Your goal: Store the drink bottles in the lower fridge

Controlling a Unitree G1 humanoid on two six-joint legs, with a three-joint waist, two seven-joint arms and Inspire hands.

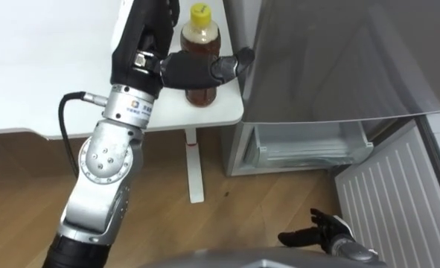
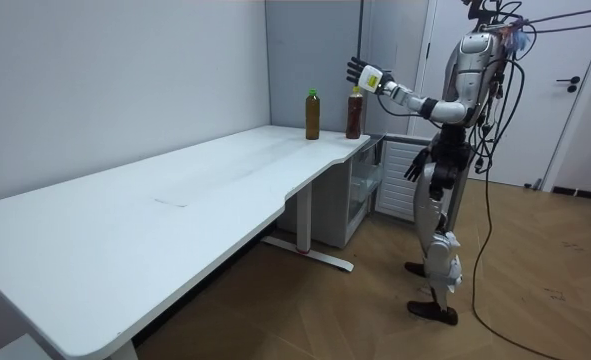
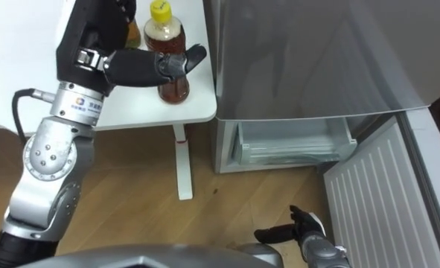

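Drinks wait on the desk (image 1: 33, 74), at the corner next to the fridge. The yellow-capped bottle (image 1: 202, 37) stands upright near the edge, and the green-capped bottle (image 2: 313, 118) stands just beside it, further in. Both are close to the cold compartment, which is probably why the robot stands between the desk corner and the fridge, where one reach serves both.

The left hand (image 1: 190, 71) is raised to the yellow-capped bottle. Its thumb lies across the front of the bottle's body, while the fingers point up past the neck, spread and uncurled. The hand is therefore apart, framing the bottle rather than clamped on it. I judge this to be the approach before the grasp, with the thumb on one side and the fingers on the other so they can curl round the bottle's body.

The right hand (image 1: 324, 232) hangs low by the robot's hip, fingers relaxed and empty.

Below the grey upper door (image 1: 331, 59), the lower fridge compartment (image 1: 309, 145) shows a clear drawer. Its white lower door (image 1: 394, 197) is swung wide to the robot's right, so the way in is free. Neither drink is inside yet, so the task looks barely begun. The next move calls for closing firmly on the bottle, lifting it clear of the desk edge without knocking its neighbour, then bending low to the compartment.
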